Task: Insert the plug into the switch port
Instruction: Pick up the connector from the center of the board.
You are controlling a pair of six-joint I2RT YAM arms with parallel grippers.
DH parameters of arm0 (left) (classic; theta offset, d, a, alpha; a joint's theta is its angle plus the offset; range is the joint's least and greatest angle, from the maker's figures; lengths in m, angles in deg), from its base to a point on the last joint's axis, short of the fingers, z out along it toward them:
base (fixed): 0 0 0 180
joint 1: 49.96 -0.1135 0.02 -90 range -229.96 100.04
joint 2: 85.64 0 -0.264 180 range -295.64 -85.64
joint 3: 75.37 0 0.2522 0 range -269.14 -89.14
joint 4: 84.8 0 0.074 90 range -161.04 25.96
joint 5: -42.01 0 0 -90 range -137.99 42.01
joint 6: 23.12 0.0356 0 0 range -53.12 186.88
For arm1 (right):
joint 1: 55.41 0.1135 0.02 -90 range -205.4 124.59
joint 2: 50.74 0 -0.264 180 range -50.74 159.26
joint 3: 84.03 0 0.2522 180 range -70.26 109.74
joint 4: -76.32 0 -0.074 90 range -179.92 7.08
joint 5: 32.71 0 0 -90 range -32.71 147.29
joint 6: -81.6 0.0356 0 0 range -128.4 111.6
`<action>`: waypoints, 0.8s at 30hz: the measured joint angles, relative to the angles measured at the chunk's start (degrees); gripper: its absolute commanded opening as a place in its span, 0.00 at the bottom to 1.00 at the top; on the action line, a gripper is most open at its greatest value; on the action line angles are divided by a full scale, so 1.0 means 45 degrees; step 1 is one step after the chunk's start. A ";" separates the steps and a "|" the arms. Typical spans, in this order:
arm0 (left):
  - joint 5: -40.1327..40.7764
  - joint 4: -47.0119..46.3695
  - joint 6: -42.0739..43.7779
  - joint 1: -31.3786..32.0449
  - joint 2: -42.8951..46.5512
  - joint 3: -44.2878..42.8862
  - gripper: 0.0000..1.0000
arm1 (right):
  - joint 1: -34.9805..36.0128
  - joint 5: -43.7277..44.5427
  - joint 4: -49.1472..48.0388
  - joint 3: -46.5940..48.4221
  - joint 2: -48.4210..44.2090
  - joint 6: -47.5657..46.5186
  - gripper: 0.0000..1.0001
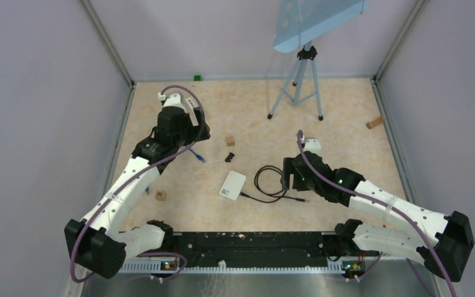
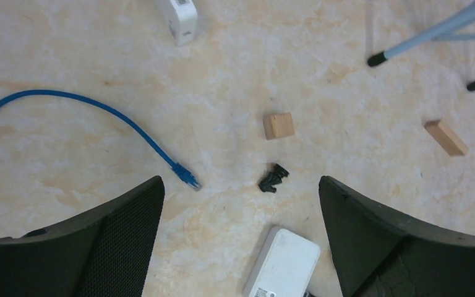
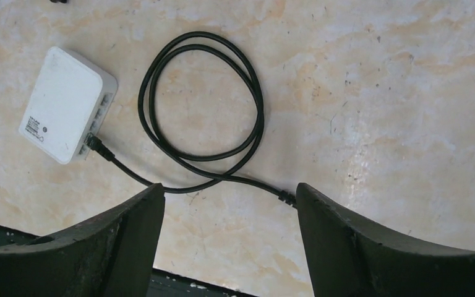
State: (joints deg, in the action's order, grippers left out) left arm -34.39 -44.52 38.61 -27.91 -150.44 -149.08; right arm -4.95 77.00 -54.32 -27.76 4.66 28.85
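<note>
The task stood at its first step, the reach for the plug. The left gripper (image 2: 240, 180) hung with its jaws spread as wide as they go and nothing between them, above the thin blue network cable (image 2: 99, 105); the plug (image 2: 187, 177) on that cable's end lay free on the beige marbled tabletop (image 2: 68, 37), to the left of the flat white plastic switch box (image 3: 65, 104), a little beyond it and well apart from it. The right gripper (image 3: 229, 189) was likewise wide open and empty, hanging to the right of the switch box over the coiled black round cable (image 3: 201, 99).

The next move, as I judge it, called for the left gripper to come down over the plug, close on it just behind the tip, and carry it to the port row; that row ran along the right side of the switch box, facing away from the plug, so the plug would have to be brought round and turned to meet it. The box looked light and likely to slide, so the right gripper might need to steady it.

The black cable already sat in the end port nearest the arms, and its loop lay just right of the switch box, before the free ports; this looked the likeliest obstruction. A small black plastic piece (image 2: 273, 177) and a pale wooden cube (image 2: 279, 125) lay just beyond the switch box, near the plug's path; a flat wooden block (image 2: 446, 137) and a grey tripod (image 2: 433, 34) stood well beyond and to the right. A white boxy thing (image 2: 181, 18), farther beyond the switch box, was perhaps a power adaptor; the frame cropped it too tightly to tell.
</note>
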 measured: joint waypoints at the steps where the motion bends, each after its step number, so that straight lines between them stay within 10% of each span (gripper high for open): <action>1: -0.0403 -0.0083 0.0131 0.0000 0.0000 0.0136 0.99 | 0.0000 0.0039 0.0049 -0.0092 0.0000 0.0384 0.76; 14: -0.4648 -0.1447 0.1710 0.0306 0.0233 0.2390 0.99 | 0.0000 0.0636 0.2055 -0.1044 0.0000 0.9588 0.71; 24: -0.3662 -0.1792 0.2157 0.0704 0.0607 0.2662 0.99 | 0.0486 0.0699 0.2433 -0.1608 0.0593 1.2653 0.70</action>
State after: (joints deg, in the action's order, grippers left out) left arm -50.87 -52.58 48.32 -24.74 -147.70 -137.10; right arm -2.76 80.15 -43.37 -35.00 7.32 85.79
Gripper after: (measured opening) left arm 0.987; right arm 0.706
